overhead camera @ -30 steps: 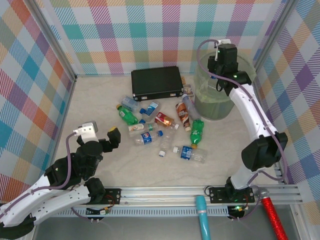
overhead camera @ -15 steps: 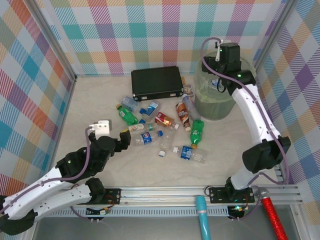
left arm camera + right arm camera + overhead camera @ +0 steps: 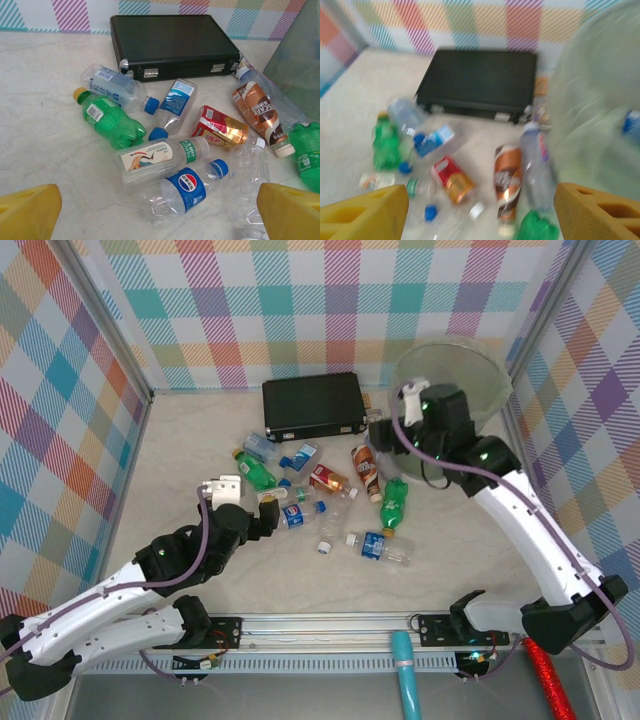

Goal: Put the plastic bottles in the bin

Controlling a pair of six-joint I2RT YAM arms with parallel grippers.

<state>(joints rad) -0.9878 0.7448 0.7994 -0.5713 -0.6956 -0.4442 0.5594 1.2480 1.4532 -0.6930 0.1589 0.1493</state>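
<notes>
Several plastic bottles lie in a pile on the table's middle. My left gripper [image 3: 268, 522] [image 3: 160, 215] is open just short of the pile. A clear Pepsi bottle [image 3: 192, 187] [image 3: 293, 518] and a white-labelled bottle [image 3: 157, 157] lie right ahead of its yellow fingers [image 3: 30, 212]. My right gripper [image 3: 385, 440] [image 3: 481, 215] hangs open over the pile's right side, above a brown-labelled bottle [image 3: 507, 180] [image 3: 366, 468], with nothing between its fingers. The pale-green bin [image 3: 480, 380] [image 3: 590, 115] stands at the back right, beside that gripper. A blue shape shows blurred through the bin's wall.
A flat black case [image 3: 313, 406] [image 3: 172, 45] lies against the back wall, behind the pile. Green bottles [image 3: 257, 471] [image 3: 394, 502] lie at the pile's left and right. Checked walls close in the table on three sides. The right wrist view is blurred.
My right arm has swung from above the bin left to the pile, and its gripper has opened. My left arm has moved right to the pile's left edge, still open.
</notes>
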